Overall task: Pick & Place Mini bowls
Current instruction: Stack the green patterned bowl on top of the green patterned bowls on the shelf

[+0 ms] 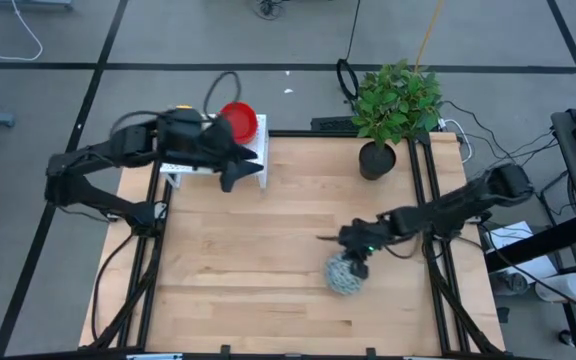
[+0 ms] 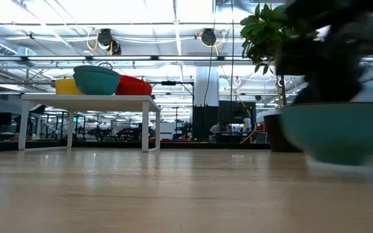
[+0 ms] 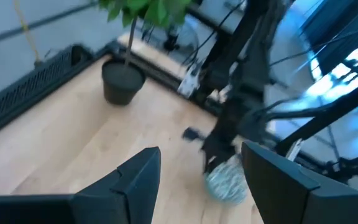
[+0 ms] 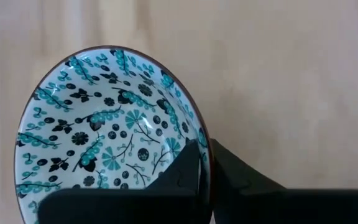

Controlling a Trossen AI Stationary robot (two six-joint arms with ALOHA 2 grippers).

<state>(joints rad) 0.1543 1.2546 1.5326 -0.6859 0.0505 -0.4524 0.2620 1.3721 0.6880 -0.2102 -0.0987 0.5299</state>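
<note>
A mini bowl (image 1: 341, 277), white inside with a dense teal and dark leaf pattern (image 4: 104, 130), is at the table's near right; from the low view its outside looks teal (image 2: 332, 133). My right gripper (image 1: 354, 262) is shut on its rim. Whether its base touches the table I cannot tell. A red bowl (image 1: 238, 120) sits on the white rack (image 1: 258, 152) at the far left. In the low view, yellow (image 2: 63, 86), teal (image 2: 97, 81) and red (image 2: 135, 85) bowls stand on that rack. My left gripper (image 1: 243, 170) hovers open beside the rack, holding nothing. My right gripper (image 4: 204, 158) pinches the bowl's rim (image 4: 199, 127) on one side, with one finger (image 4: 188, 171) inside the bowl and the other (image 4: 238, 177) outside. The fingers come from above, pointing down. The bowl stays upright, opening upward.
A black plant pot (image 1: 376, 160) with a leafy plant (image 1: 398, 100) stands at the far right of the table. Bare wood (image 1: 248, 270) spreads across the middle and near left. Black frame rails (image 1: 430, 190) run along both sides.
</note>
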